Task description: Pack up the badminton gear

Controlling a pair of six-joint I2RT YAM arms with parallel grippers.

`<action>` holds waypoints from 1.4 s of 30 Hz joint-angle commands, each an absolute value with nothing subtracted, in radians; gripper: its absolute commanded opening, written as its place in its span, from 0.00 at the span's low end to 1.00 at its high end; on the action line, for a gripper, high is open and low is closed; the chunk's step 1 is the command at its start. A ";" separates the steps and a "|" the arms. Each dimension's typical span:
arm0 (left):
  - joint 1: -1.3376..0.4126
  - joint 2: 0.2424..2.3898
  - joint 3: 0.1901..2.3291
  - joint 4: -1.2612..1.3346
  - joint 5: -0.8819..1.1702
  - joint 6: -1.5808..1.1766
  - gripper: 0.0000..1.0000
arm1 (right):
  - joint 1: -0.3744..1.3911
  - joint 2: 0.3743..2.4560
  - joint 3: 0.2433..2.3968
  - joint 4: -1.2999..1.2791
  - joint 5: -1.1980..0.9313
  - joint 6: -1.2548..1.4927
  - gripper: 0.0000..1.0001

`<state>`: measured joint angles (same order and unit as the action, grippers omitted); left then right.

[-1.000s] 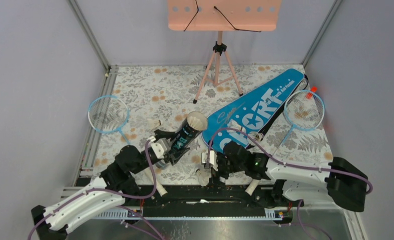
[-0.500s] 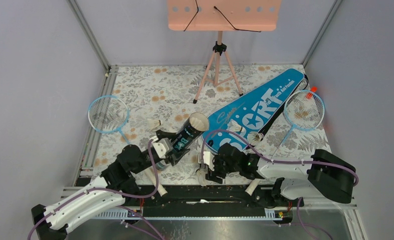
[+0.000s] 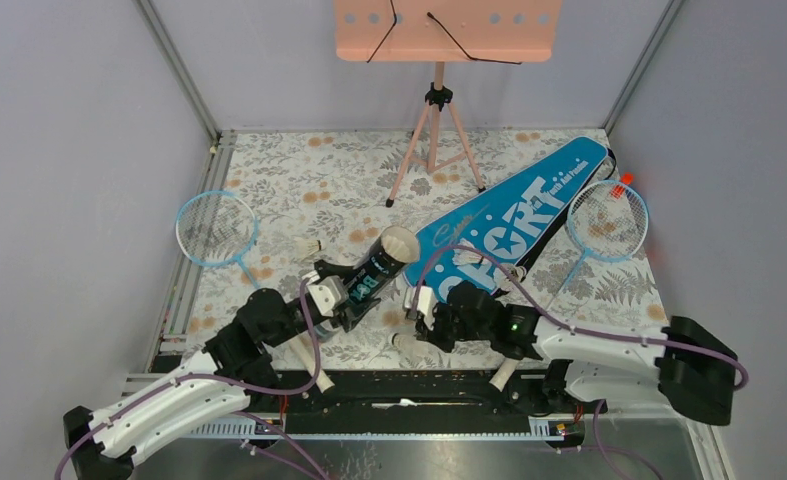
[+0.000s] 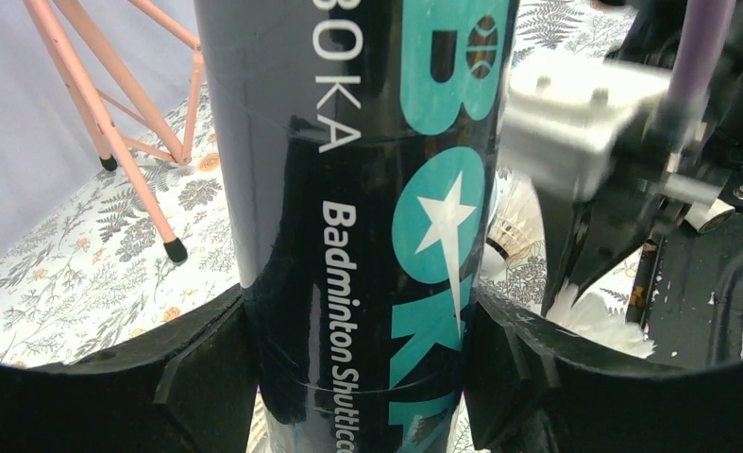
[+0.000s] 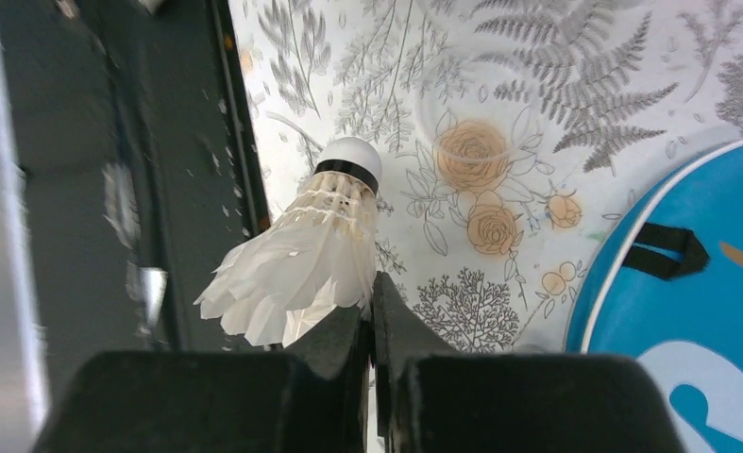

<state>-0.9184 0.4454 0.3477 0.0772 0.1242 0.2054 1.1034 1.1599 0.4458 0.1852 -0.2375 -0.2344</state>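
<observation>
Item: shuttlecock [image 5: 301,269], feather skirt seemingly pinched in the closed right claw [image 5: 372,321], has edged toward 12 o'clock from the near edge of the tabletop [image 3: 299,170], nearing the black tube [image 3: 374,268] clamped in the left claw [image 4: 363,377], its mouth tilted to 1 o'clock, likely ready for loading.

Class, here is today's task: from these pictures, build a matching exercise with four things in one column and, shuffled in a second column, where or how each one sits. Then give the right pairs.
Things
1. black tube
2. blue bag
3. pink tripod stand
4. nearest shuttlecock

Places or states
A. pinched by its feathers in the right gripper
B. upright on three legs, at the back
C. clamped in the left gripper
D. lying flat on a slant, right of centre

Pairs: 1-C, 2-D, 3-B, 4-A
</observation>
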 commanded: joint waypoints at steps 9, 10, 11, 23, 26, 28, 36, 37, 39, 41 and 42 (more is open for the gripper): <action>-0.923 0.443 0.316 0.195 0.194 0.298 0.07 | 1.108 0.575 0.775 -0.545 0.039 0.248 0.00; -0.922 0.450 0.318 0.189 0.208 0.314 0.07 | 1.108 0.545 0.822 -0.611 0.051 0.249 0.00; -0.922 0.459 0.323 0.174 0.222 0.328 0.07 | 1.108 0.525 0.870 -0.670 0.063 0.250 0.00; -0.922 0.570 0.402 0.035 0.359 0.415 0.06 | 1.108 0.781 1.412 -1.023 -0.027 0.100 0.00; -0.923 0.573 0.399 0.033 0.386 0.420 0.06 | 1.108 0.880 1.497 -1.091 -0.023 0.093 0.00; -0.923 0.565 0.392 0.032 0.405 0.427 0.06 | 1.108 0.923 1.536 -1.122 -0.012 0.072 0.00; -0.922 0.530 0.377 0.038 0.458 0.431 0.06 | 1.108 0.995 1.540 -1.117 -0.087 0.025 0.00; -0.922 0.529 0.375 0.038 0.464 0.431 0.06 | 1.108 1.001 1.536 -1.109 -0.091 0.023 0.00; -0.922 0.525 0.371 0.038 0.483 0.431 0.06 | 1.108 1.016 1.535 -1.091 -0.108 0.016 0.00; -0.923 0.527 0.371 0.035 0.498 0.433 0.06 | 1.108 1.039 1.542 -1.074 -0.130 0.008 0.00; -0.923 0.529 0.373 0.033 0.502 0.433 0.06 | 1.108 1.045 1.545 -1.065 -0.133 0.005 0.00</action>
<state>-0.9184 0.5381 0.3584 -0.0139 0.4309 0.4267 1.1042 1.0115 1.5078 -1.1011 -0.0750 0.0406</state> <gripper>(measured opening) 0.665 0.020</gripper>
